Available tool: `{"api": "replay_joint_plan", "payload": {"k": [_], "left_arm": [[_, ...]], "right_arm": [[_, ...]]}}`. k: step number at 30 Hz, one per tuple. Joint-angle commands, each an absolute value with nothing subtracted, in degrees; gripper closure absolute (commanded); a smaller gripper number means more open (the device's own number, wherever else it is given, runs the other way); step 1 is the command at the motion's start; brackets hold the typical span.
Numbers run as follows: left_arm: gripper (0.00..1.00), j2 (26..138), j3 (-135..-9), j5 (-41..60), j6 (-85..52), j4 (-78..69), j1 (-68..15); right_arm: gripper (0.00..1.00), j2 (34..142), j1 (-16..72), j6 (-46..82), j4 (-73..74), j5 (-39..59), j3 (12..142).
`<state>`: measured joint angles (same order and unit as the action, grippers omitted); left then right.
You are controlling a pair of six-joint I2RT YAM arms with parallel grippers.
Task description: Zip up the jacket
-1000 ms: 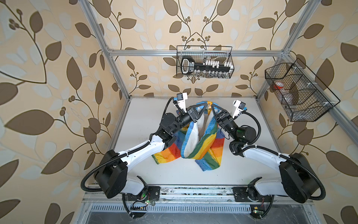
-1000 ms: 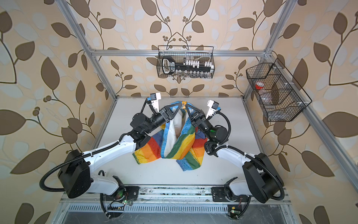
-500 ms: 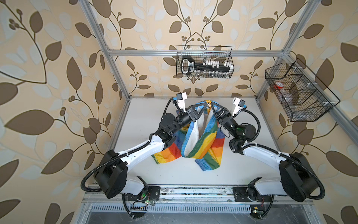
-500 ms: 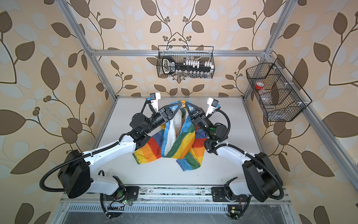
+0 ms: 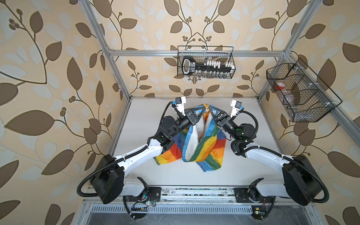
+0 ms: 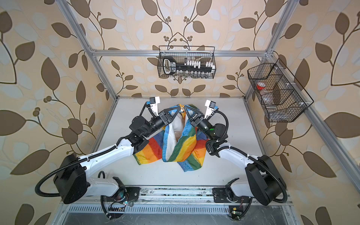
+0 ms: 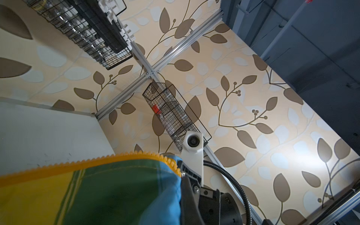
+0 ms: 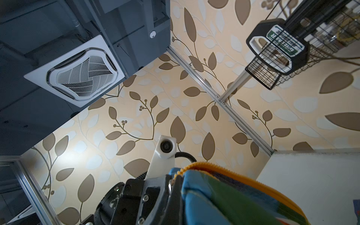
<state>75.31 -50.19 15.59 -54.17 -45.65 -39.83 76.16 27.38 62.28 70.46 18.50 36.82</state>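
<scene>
The rainbow jacket hangs in a bunch over the middle of the white table, its lower folds resting on the surface and its off-white lining showing. In both top views it hangs from two pinches at its top. My left gripper is shut on one top edge. My right gripper is shut on the other, and the tips nearly touch. Each wrist view shows blue and green jacket fabric edged with orange zipper teeth; the fabric hides my own jaws there.
A wire basket with a black tool hangs on the back wall. Another wire basket hangs on the right wall. The table is bounded by aluminium frame posts at its back corners.
My right gripper has come down a little with its jacket edge, keeping about the same gap to my left gripper. The left arm has come down a little too.
</scene>
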Motion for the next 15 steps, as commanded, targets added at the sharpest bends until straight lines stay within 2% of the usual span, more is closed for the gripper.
{"api": "replay_joint_plan", "payload": {"k": [1,6,10,13,15], "left_arm": [[1.0,70.4,-49.6,14.9,-52.1,-40.2,-39.9],[1.0,69.6,-50.5,14.8,-53.0,-32.4,-37.6],[1.0,68.9,-51.5,17.5,-53.7,-27.7,-35.6],[1.0,67.8,-53.2,19.7,-52.4,-22.2,-34.4],[1.0,67.1,-54.4,21.4,-52.1,-18.6,-33.6]], "right_arm": [[0.83,73.2,23.9,63.1,63.7,13.6,33.9],[0.58,69.8,20.9,63.6,59.6,16.4,29.4],[0.51,65.5,18.4,60.6,52.2,20.9,27.8],[0.5,59.7,17.2,53.0,39.1,22.6,28.8],[0.49,54.9,17.4,43.5,26.5,21.4,31.3]]}}
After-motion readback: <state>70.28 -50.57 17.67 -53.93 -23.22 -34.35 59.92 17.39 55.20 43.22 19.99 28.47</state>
